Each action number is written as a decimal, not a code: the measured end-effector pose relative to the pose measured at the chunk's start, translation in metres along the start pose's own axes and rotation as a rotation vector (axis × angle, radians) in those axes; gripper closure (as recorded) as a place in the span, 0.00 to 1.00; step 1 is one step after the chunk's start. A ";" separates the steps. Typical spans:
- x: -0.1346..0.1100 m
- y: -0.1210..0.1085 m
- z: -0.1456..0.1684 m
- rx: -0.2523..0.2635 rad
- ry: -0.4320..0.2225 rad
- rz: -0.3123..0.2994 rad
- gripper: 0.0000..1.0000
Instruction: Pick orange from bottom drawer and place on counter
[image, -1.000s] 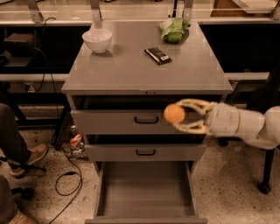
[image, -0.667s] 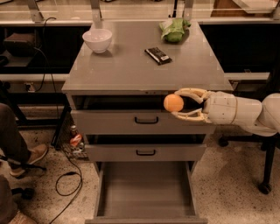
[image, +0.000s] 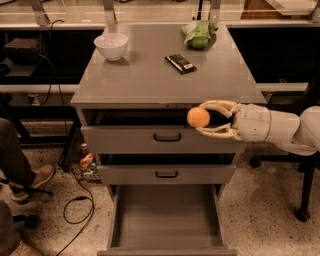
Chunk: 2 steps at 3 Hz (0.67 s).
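Gripper has come up since a second ago. The orange now hangs level with the front edge of the counter surface, not over it yet. Fingers are clamped on the orange. Bottom drawer is open below. I reckon pick is done; it needs more lift, then a move in to place.

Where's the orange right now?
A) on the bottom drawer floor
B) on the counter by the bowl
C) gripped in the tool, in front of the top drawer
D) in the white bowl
C: the orange is clamped in the tool, which reaches in from the right in front of the top drawer, just below the counter edge.
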<state>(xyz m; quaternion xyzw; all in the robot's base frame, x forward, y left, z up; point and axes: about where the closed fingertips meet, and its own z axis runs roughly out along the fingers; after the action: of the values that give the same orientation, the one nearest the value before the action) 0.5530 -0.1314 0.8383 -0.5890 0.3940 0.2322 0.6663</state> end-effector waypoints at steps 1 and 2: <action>0.002 -0.013 -0.002 0.016 0.024 0.049 1.00; 0.012 -0.041 -0.001 0.013 0.081 0.142 1.00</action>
<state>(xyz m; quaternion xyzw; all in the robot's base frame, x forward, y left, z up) 0.5917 -0.1426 0.8530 -0.5644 0.4629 0.2521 0.6353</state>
